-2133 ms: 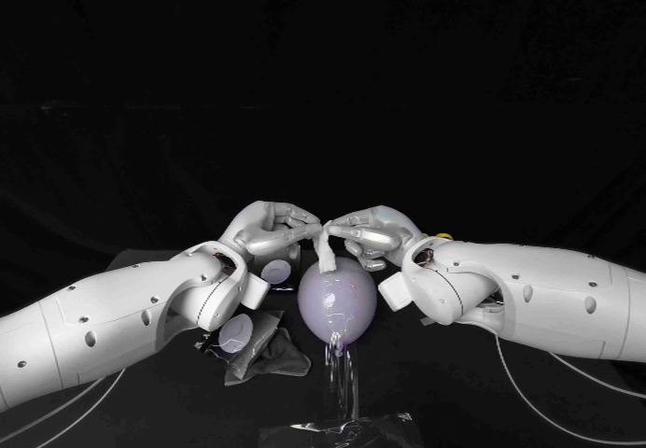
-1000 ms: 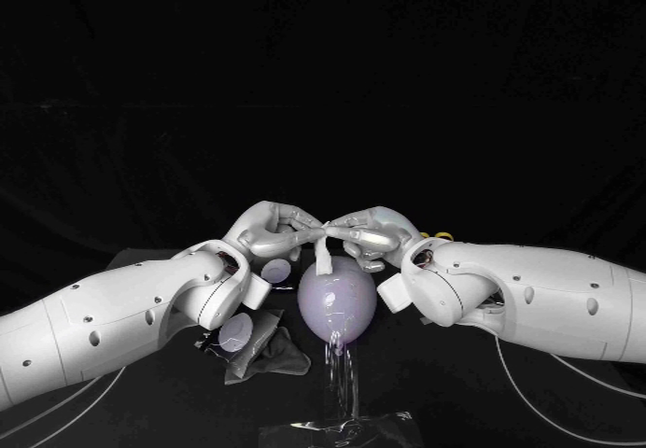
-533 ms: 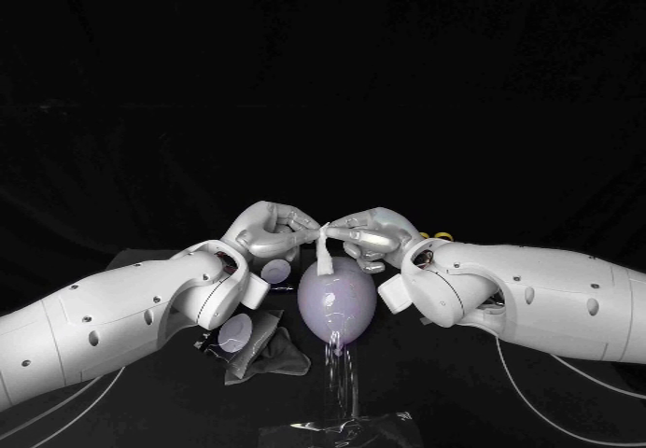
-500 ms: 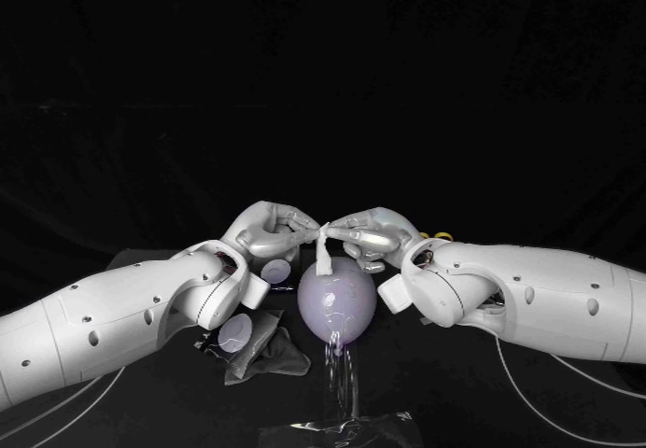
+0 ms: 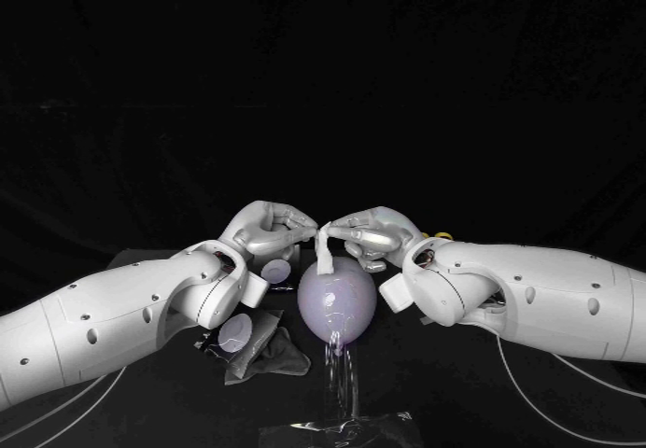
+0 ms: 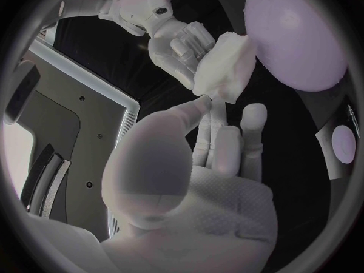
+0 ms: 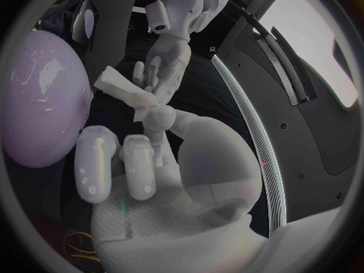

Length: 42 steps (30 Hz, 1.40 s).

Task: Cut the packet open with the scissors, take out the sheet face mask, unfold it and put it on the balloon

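Both hands are raised and meet fingertip to fingertip over the black bench (image 5: 444, 392).

- Left hand (image 5: 276, 229): fingers curled in, with the thumb tip and a fingertip pinching one edge of the sheet face mask (image 6: 227, 70). The other fingers lie bent and slightly apart behind the pinch.
- Right hand (image 5: 371, 231): the thumb is pressed against a fingertip, pinching the mask's opposite edge. Two of its fingers are held side by side off the mask.
- Mask: a folded white wad between the two sets of fingers, not opened out. In the head view it hangs as a narrow strip down from the pinch. Its lower end reaches the balloon's far end, but I cannot tell whether they touch.
- Balloon (image 5: 337, 297): pale lilac and egg-shaped, directly below the fingers and just nearer the robot, between the two wrists.
- Grey crumpled cloth-like thing (image 5: 276, 353): on the bench below the left hand's fingers, just beside the balloon.
- Clear plastic piece (image 5: 340, 431): on the bench well below the fingers, beyond the balloon's near end.
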{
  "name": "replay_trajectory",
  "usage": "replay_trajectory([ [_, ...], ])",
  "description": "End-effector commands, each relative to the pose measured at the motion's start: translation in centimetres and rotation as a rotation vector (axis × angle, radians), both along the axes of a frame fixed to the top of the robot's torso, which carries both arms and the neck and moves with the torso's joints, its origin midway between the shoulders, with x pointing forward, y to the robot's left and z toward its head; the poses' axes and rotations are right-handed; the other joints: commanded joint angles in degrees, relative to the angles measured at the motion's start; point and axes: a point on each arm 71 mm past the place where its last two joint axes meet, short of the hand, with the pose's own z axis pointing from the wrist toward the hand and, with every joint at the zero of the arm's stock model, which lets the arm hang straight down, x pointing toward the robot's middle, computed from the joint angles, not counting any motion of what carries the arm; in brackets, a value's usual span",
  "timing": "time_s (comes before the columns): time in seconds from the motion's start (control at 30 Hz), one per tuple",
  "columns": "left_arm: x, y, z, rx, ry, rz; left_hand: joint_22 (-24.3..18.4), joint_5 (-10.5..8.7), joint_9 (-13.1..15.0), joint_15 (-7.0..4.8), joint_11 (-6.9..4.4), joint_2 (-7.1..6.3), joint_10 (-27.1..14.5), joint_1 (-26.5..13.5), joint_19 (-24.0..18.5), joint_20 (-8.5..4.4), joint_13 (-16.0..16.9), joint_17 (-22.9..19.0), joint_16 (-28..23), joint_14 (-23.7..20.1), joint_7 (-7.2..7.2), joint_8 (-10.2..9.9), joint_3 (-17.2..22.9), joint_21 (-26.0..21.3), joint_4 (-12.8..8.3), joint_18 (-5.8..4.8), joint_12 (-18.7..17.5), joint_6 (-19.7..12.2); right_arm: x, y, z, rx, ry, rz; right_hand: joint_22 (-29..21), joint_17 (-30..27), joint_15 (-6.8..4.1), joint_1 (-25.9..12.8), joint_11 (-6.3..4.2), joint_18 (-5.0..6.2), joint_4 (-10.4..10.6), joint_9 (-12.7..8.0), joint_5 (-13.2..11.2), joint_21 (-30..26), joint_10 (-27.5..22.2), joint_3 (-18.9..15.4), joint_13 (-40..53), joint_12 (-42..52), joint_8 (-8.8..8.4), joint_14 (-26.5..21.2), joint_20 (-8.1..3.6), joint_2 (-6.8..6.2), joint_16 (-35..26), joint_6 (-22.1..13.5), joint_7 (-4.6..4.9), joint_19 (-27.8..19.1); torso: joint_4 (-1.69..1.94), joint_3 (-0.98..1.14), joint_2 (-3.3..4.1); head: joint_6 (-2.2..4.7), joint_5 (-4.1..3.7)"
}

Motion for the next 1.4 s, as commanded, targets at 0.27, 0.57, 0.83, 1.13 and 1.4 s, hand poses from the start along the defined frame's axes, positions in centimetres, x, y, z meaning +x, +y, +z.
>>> replay_trajectory([
  [0.27, -0.1, -0.1, 0.2, -0.017, 0.001, -0.007, -1.2, 0.05, 0.8, 0.75, 0.79, -3.37, -1.3, -5.0, -1.1, 0.25, -0.2, -1.2, 0.1, -0.3, 0.38, -1.4, -1.9, -0.7, 1.3, -0.8, -0.8, -3.4, 0.0, 0.2, 0.1, -0.005, -0.012, 0.024, 11.8, 11.5, -0.34, 0.0, -0.04, 0.31, 0.0, 3.2, 0.1, 0.1, 0.2, 0.1, 0.0, -0.2, 2.3, 4.8, 0.04, 0.35, 0.3, 0.9, -0.6, 0.7, 0.06, 0.0, -0.01, 0.0, -0.08],
  [0.57, -0.4, -0.7, 0.1, 0.014, 0.004, -0.057, -4.3, 0.12, -1.4, 2.5, 2.74, -7.79, -3.6, -7.9, -4.2, 1.67, -0.1, -4.0, -0.4, -2.3, 2.4, -6.0, -7.7, -3.5, 3.0, -0.3, -1.2, -9.2, -0.1, 0.4, 0.1, -0.005, -0.015, 0.032, 11.8, 11.5, -0.34, 0.0, -0.04, 0.31, 0.0, 3.2, 0.1, 0.1, 0.2, 0.1, 0.0, -0.2, 2.3, 4.8, 0.04, 0.35, 0.3, 0.9, -0.6, 0.7, 0.01, -0.01, 0.02, -0.02, 0.07],
  [0.83, -0.5, -1.1, 0.0, 0.026, 0.008, -0.079, -4.7, 0.14, -1.7, 2.73, 2.9, -7.84, -4.2, -7.2, -4.5, 2.05, 0.2, -4.0, -0.3, -2.6, 2.57, -6.7, -8.8, -3.9, 2.9, -0.14, -0.8, -9.7, -0.1, 0.6, 0.1, -0.005, -0.015, 0.036, 11.9, 11.5, -0.35, 0.0, -0.05, 0.29, -0.1, 3.2, 0.1, 0.2, 0.3, 0.2, 0.1, -0.1, 2.37, 4.8, 0.02, 0.35, 0.3, 0.9, -0.61, 0.8, -0.01, 0.0, 0.01, 0.1, 0.06],
  [1.13, -0.5, -1.1, 0.0, 0.031, 0.009, -0.087, -4.3, 0.15, -1.3, 2.25, 2.18, -5.27, -3.9, -4.9, -4.0, 2.08, 0.6, -3.7, -0.1, -2.4, 1.76, -5.4, -7.9, -3.6, 2.6, -0.09, -0.1, -6.7, -0.2, 0.7, 0.1, -0.004, -0.016, 0.039, 11.9, 11.5, -0.35, 0.0, -0.05, 0.29, -0.1, 3.2, 0.1, 0.2, 0.3, 0.2, 0.1, -0.1, 2.37, 4.8, 0.02, 0.35, 0.3, 0.9, -0.61, 0.8, 0.0, 0.0, 0.0, -0.04, 0.04],
  [1.4, -0.4, -1.0, 0.1, 0.024, 0.001, -0.082, -2.9, 0.15, -0.4, 1.0, 0.71, -0.4, -2.6, -1.5, -2.6, 1.54, 0.7, -2.4, 0.3, -1.6, 0.07, -2.7, -5.1, -2.5, 2.1, -0.35, 0.3, -1.2, -0.2, 0.6, 0.1, -0.005, -0.016, 0.039, 11.9, 11.5, -0.35, 0.0, -0.05, 0.29, -0.1, 3.2, 0.1, 0.2, 0.3, 0.2, 0.1, -0.1, 2.37, 4.8, 0.02, 0.35, 0.3, 0.9, -0.61, 0.8, 0.0, -0.02, 0.01, -0.19, 0.02],
])
